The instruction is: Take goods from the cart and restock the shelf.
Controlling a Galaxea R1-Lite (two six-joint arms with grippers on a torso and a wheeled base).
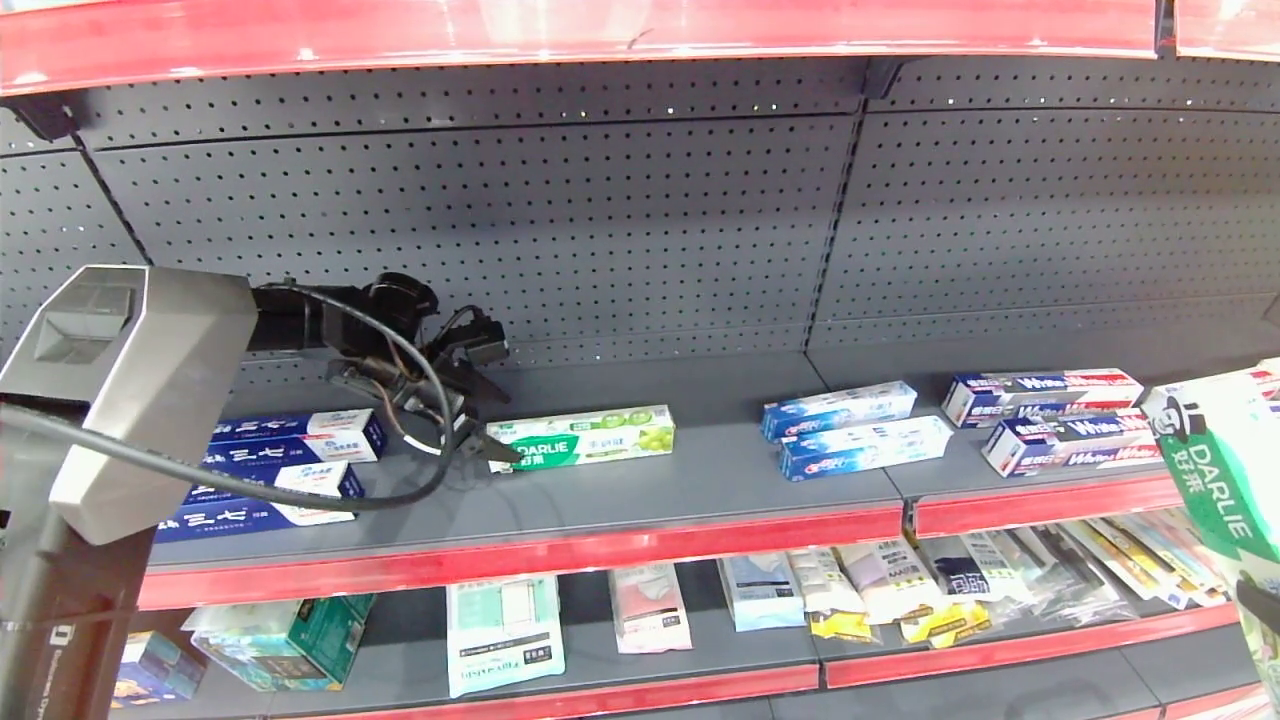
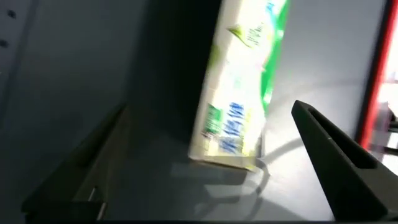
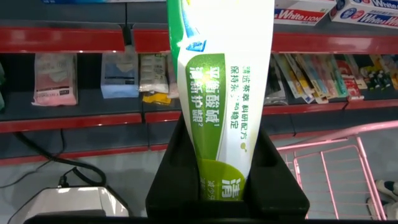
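Far left of the shelf [image 1: 700, 480]: blue boxes [image 1: 280, 470] stacked flat, two rows.

Left end effector [image 1: 480, 425] sits just right of them, low over the shelf board, at the left end of the green box [image 1: 585, 437]. It is spread wide. In the left wrist view one finger stands on each side of the box end, with a gap showing on both sides, so there is no grip. The green box lies flat on the board, long side along the shelf front.

Further right: two blue-white boxes [image 1: 850, 430], then white boxes [image 1: 1060, 420], all flat on the same board, past the upright seam.

Lower shelf [image 1: 400, 640]: packets [image 1: 650, 605] and pouches laid flat.

Far right: right end effector [image 3: 227, 186] is clamped on the second green box [image 3: 221, 93], held end-up off the shelf, in front of its right edge. Pink cart [image 3: 336, 168] shows below it in the right wrist view.
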